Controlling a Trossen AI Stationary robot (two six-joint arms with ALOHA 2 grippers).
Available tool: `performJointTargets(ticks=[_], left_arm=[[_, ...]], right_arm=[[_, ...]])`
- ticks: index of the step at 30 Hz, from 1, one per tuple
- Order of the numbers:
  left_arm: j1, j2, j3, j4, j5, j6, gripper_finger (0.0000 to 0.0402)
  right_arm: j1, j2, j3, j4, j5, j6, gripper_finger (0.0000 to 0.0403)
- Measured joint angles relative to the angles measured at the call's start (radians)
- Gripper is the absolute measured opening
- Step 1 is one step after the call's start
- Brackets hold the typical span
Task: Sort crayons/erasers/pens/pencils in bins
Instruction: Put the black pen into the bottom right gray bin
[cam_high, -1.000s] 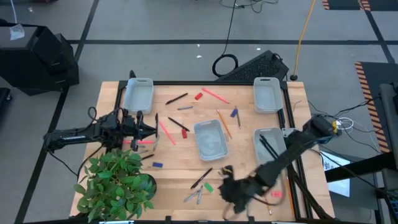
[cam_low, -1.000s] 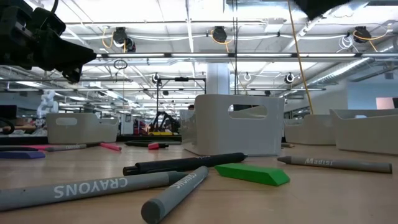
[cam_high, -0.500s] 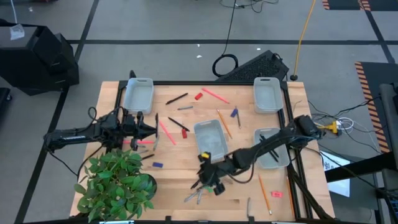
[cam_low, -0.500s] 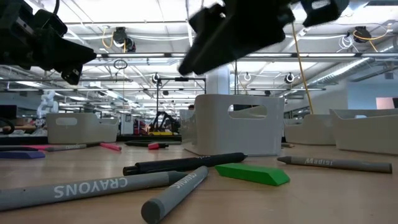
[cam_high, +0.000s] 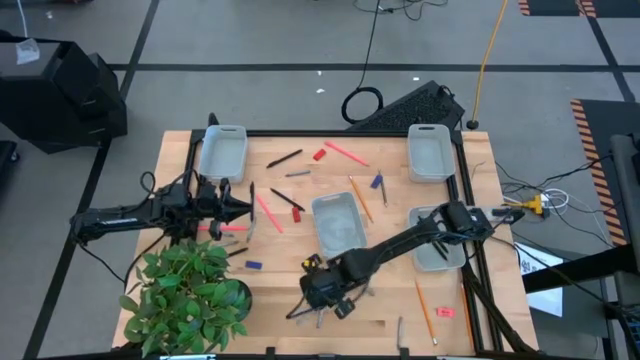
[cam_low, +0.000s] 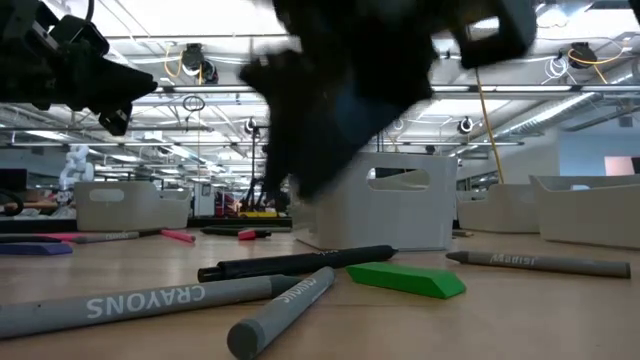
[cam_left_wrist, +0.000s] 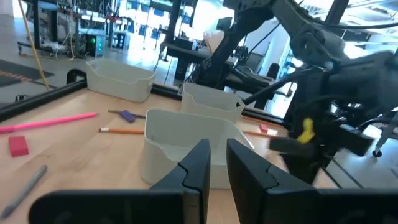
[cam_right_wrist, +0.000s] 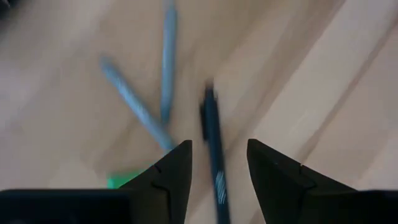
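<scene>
The right gripper (cam_high: 322, 292) has shifted a short way along the front of the table — a second ago it hung just to the right, half a second ago it was almost there, and now it hovers over the loose cluster near the middle of the front edge. Its jaws stand released with nothing between them; in the right wrist view a black pen (cam_right_wrist: 214, 158) lies straight ahead in the gap, with two grey crayons (cam_right_wrist: 146, 106) crossing just beside it and a green eraser (cam_right_wrist: 127, 180) close by. The low view shows the same group on the wood: the pen (cam_low: 295, 263), the crayons (cam_low: 130, 300) and the eraser (cam_low: 405, 279), with the dark arm blurred above them.

That move suggests the pen is the next pick. One of the bins (cam_high: 436, 238) by the right edge already holds dark sticks, so it is probably the pens' home. The centre bin (cam_high: 336, 222) looks bare.

The left gripper (cam_high: 236, 209) waits near the left edge, unmoved, its jaws nearly clenched and holding nothing. Much is unsorted — pencils (cam_high: 268, 213), erasers and pens lie scattered over the table (cam_high: 280, 275)
</scene>
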Motion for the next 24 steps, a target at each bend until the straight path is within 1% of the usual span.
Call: performJointTargets(ticks=[4, 8, 11, 17, 24], left_arm=[[0.0, 0.0, 0.0, -0.008, -0.001, 0.003, 0.0056], [0.0, 0.0, 0.0, -0.007, -0.017, 0.004, 0.0056], [0.0, 0.0, 0.0, -0.007, -0.032, 0.004, 0.0056], [0.0, 0.0, 0.0, -0.007, -0.034, 0.004, 0.0056], [0.0, 0.0, 0.0, -0.007, -0.034, 0.004, 0.0056]], right_arm=[[-0.018, 0.021, -0.002, -0.07, -0.003, 0.01, 0.0142], [-0.022, 0.023, -0.007, -0.078, -0.003, -0.018, 0.0136], [-0.022, 0.02, -0.036, -0.043, 0.006, -0.048, 0.0127], [-0.023, 0.017, -0.088, -0.024, 0.017, -0.053, 0.0095], [-0.015, 0.018, -0.096, -0.025, 0.02, -0.067, 0.0056]])
